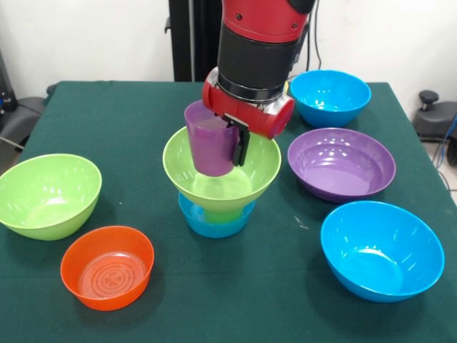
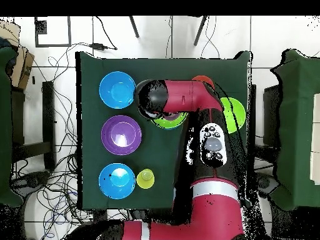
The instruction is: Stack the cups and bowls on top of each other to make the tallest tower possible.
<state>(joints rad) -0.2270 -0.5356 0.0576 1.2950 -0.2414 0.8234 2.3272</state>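
Observation:
The tower stands mid-table: a small blue bowl (image 1: 214, 223) holds a green cup (image 1: 216, 211), and a lime green bowl (image 1: 223, 175) rests on that cup. A purple cup (image 1: 210, 148) hangs upright in the green bowl. My gripper (image 1: 232, 146) is shut on the cup's right wall, with one black finger (image 1: 241, 145) showing outside it. In the overhead view the arm (image 2: 181, 97) hides the cup, and only part of the tower's green bowl (image 2: 167, 122) shows.
Loose bowls ring the tower: lime green (image 1: 46, 193) and orange (image 1: 107, 266) on the left; blue (image 1: 382, 250), wide purple (image 1: 341, 163) and another blue (image 1: 330, 96) on the right. A yellow cup (image 2: 145, 179) stands beside a blue bowl (image 2: 116, 179).

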